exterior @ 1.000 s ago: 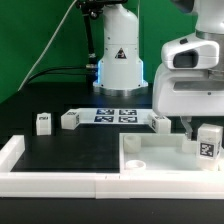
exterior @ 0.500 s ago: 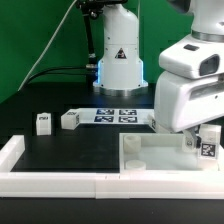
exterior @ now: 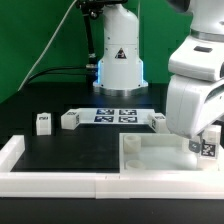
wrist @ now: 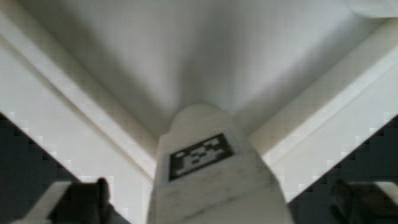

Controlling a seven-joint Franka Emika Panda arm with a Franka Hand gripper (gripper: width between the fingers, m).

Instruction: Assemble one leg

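Black matting covers the table (exterior: 60, 150) we work over, fenced by white border bars (exterior: 50, 183) along the near edge and the exterior view's left. Going rightward, we see two loose legs (exterior: 43, 122) and (exterior: 69, 119) standing apart on open mat, then the marker board (exterior: 115, 116), another leg (exterior: 159, 121), and the square tabletop (exterior: 150, 155) inside the corner. At the exterior view's right our gripper (exterior: 204, 142) is starting to close around the leg (exterior: 209, 146) above the tabletop's right edge; the wrist view shows the leg (wrist: 214, 170) between the fingers (wrist: 75, 200). Since a second ago, the gripper has turned, while the leg has hardly shifted.
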